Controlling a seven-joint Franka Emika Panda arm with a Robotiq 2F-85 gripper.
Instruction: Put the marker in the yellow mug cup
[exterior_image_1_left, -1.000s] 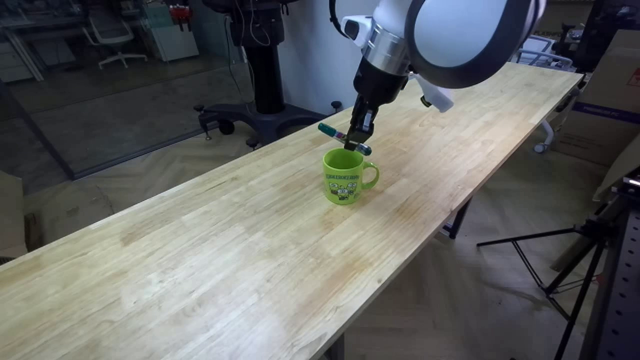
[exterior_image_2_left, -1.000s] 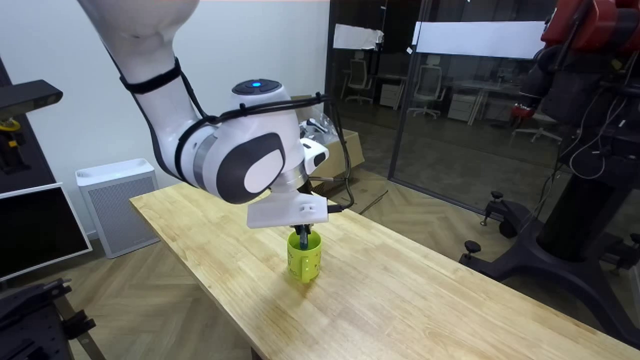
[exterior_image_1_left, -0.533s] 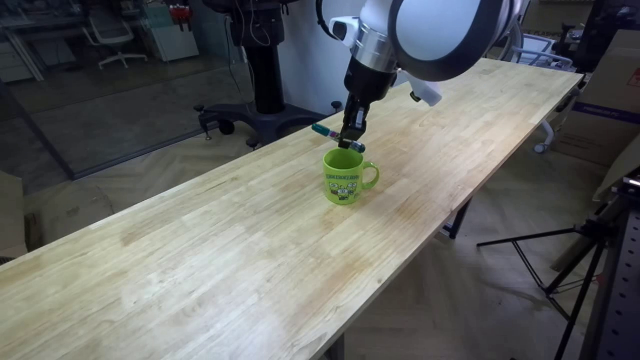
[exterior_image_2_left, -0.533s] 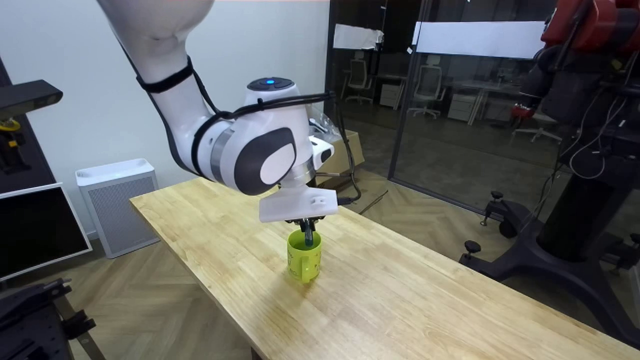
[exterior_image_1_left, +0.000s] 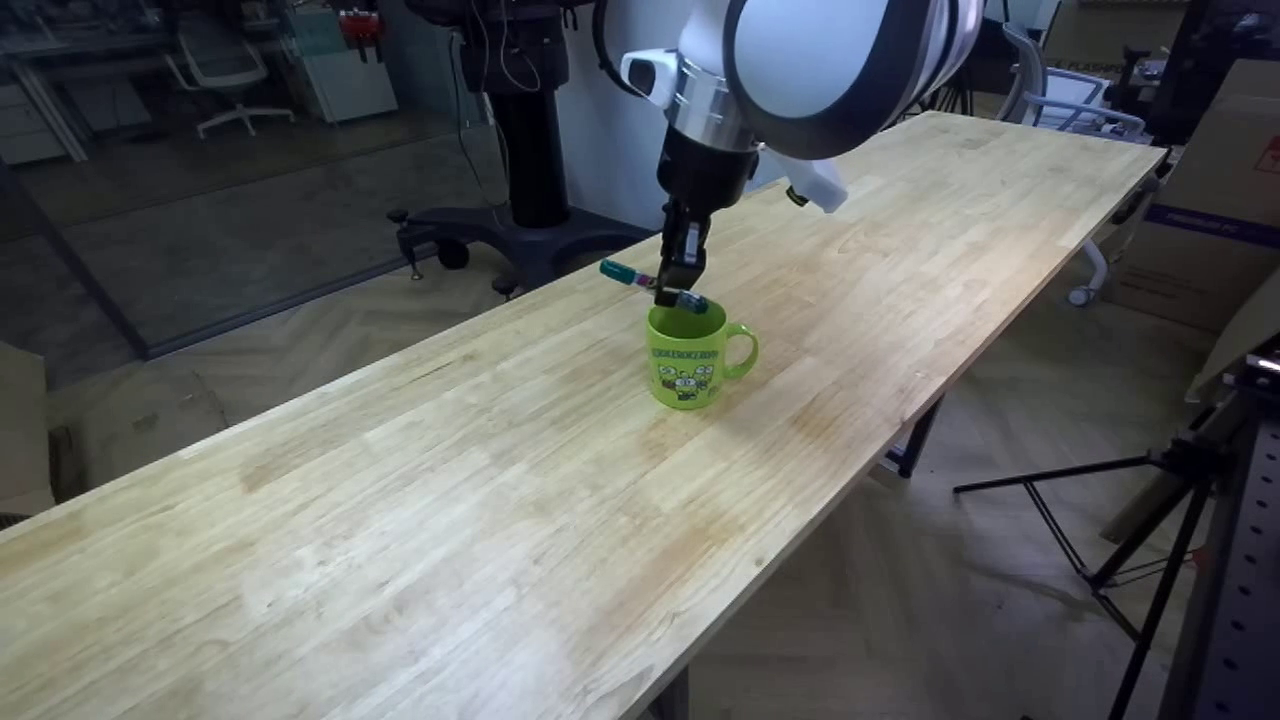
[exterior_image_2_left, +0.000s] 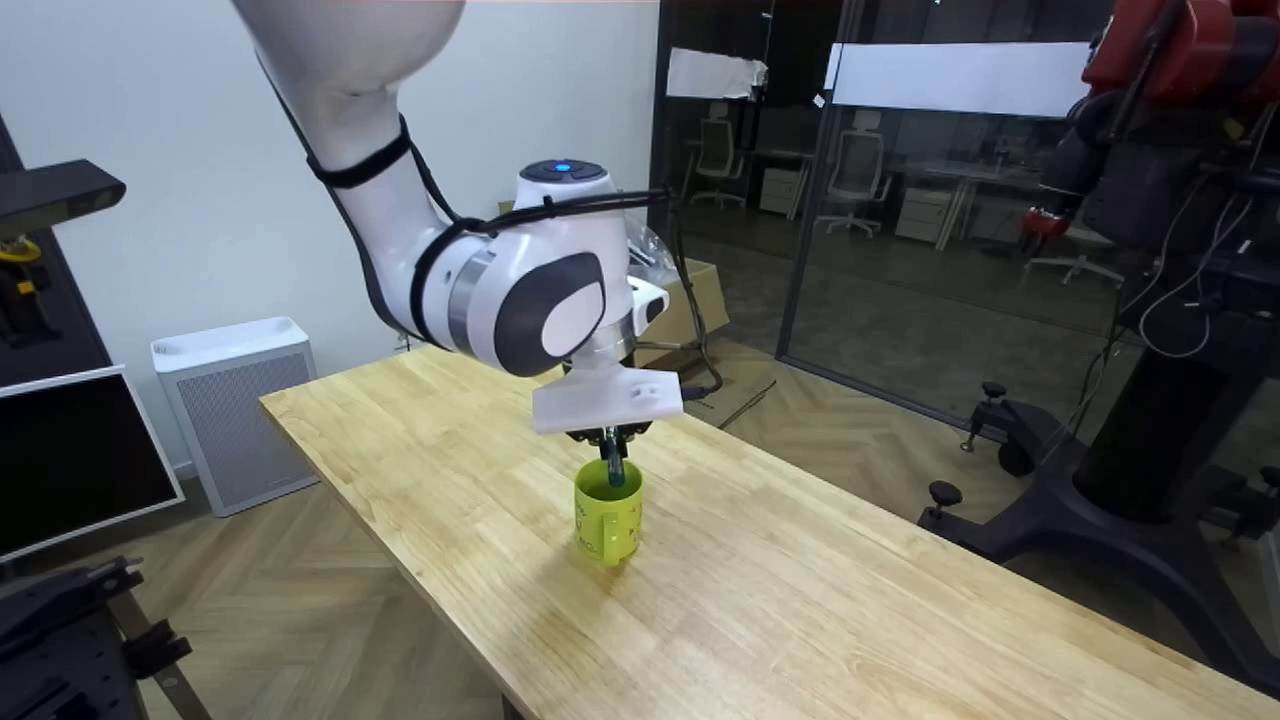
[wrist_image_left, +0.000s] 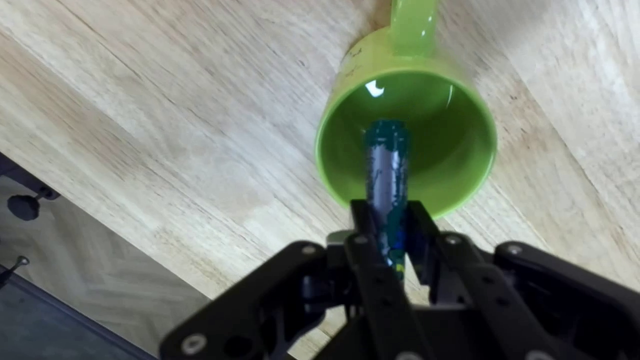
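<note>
The yellow-green mug cup (exterior_image_1_left: 686, 372) stands upright on the wooden table; it also shows in an exterior view (exterior_image_2_left: 608, 532) and in the wrist view (wrist_image_left: 452, 162). My gripper (exterior_image_1_left: 668, 297) is shut on the marker, around its middle. The marker (exterior_image_1_left: 620, 272) is teal, worn and dark at one end, and held at a slant. Its lower end lies over the mug's mouth in the wrist view (wrist_image_left: 386, 165) and in an exterior view (exterior_image_2_left: 616, 470). I cannot tell whether that end is below the rim. The gripper fingertips (wrist_image_left: 386, 212) are beside the rim opposite the handle.
The long wooden table (exterior_image_1_left: 420, 530) carries the mug. A black wheeled stand (exterior_image_1_left: 535, 215) is beyond one long edge. A tripod (exterior_image_1_left: 1180, 470) is past the other edge. Cardboard boxes (exterior_image_2_left: 700, 300) and a white boxy unit (exterior_image_2_left: 240, 410) stand on the floor.
The gripper and marker have moved across the mug's mouth, away from the handle, leftward in an exterior view. The marker stays held. The mug has not moved.
</note>
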